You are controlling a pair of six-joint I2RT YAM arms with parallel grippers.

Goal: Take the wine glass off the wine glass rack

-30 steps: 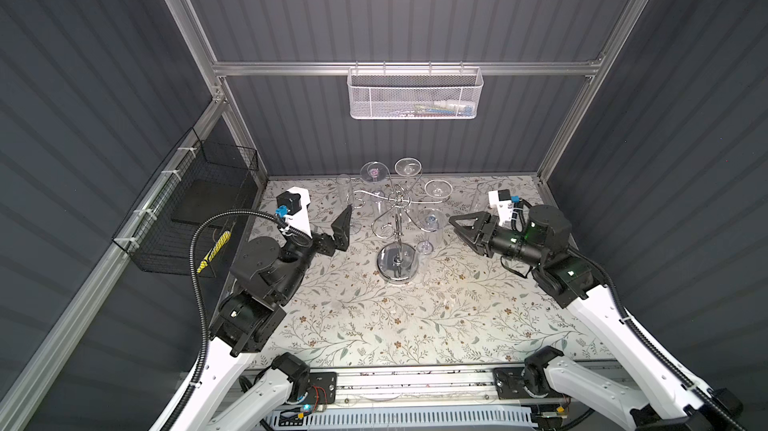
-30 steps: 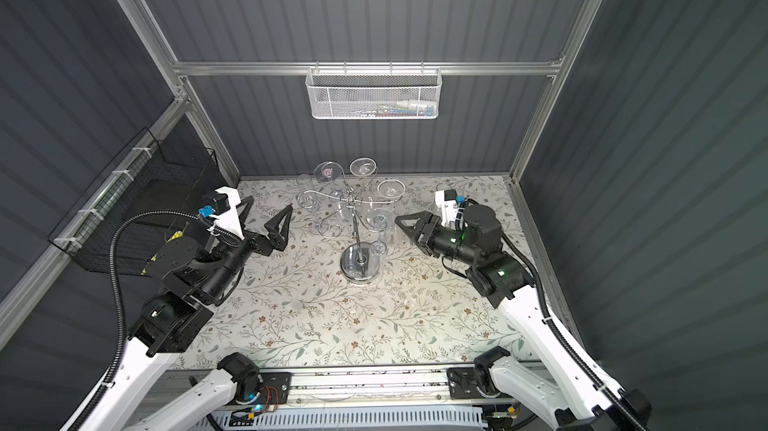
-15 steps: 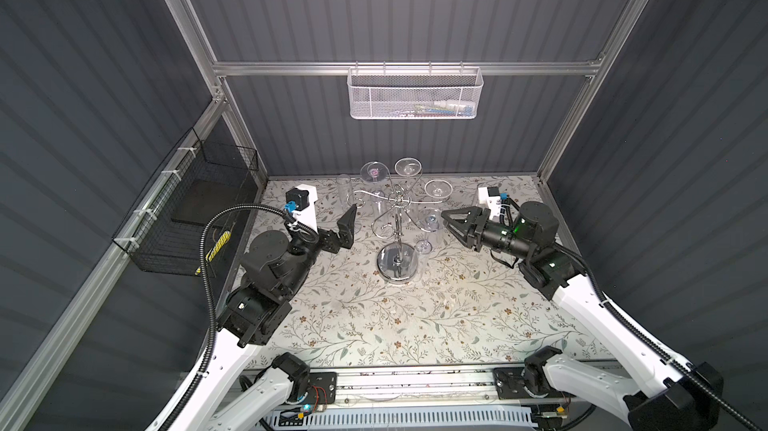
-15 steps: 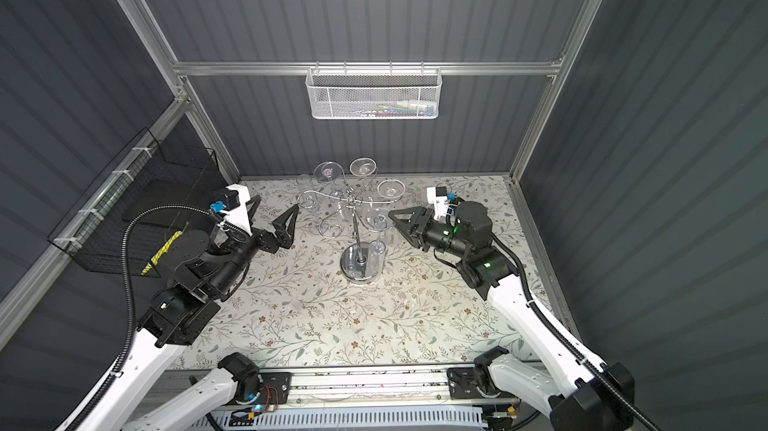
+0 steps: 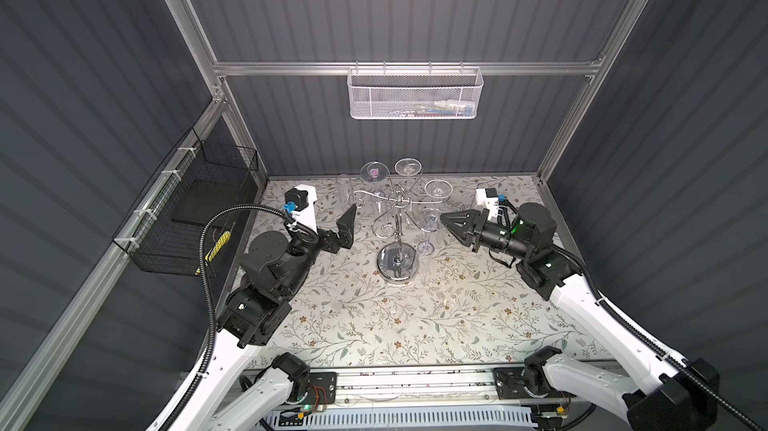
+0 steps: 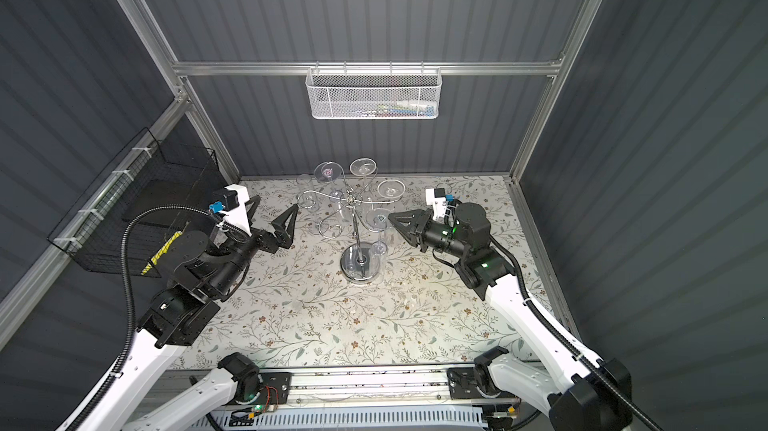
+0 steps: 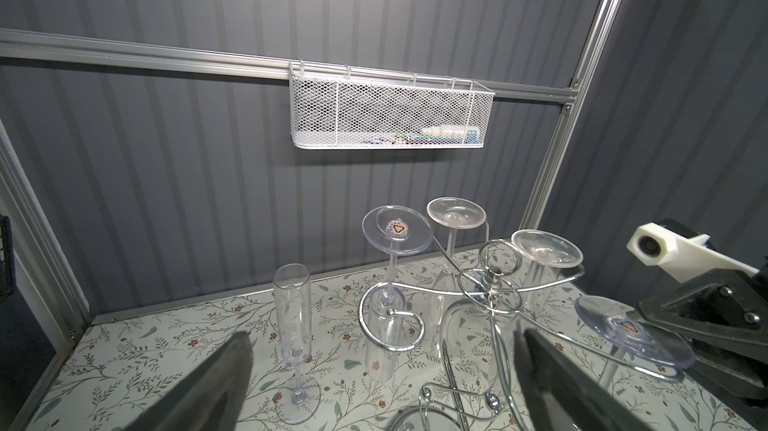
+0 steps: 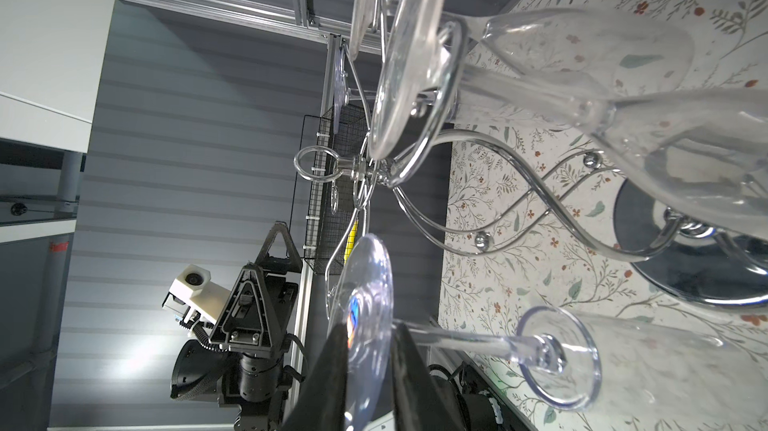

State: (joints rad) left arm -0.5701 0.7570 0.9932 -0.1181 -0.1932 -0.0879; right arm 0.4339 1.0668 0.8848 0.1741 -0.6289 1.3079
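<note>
Hovering wide open and empty, black left gripper (image 6: 275, 205) is waiting beside shiny chrome wire wine glass rack (image 5: 397, 275); clear stemmed wine glass (image 5: 430, 219) is hanging there unlifted; jaws of black right gripper (image 5: 446, 217) are straddling its foot, clamp unclear.

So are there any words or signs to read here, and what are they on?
No readable words anywhere.
Triangle sign: round sticker on a hanging wine glass foot; second sticker on another glass.
Red lettering on a grey surface: too blurred.
Packets in the white mesh basket: too small.
</note>
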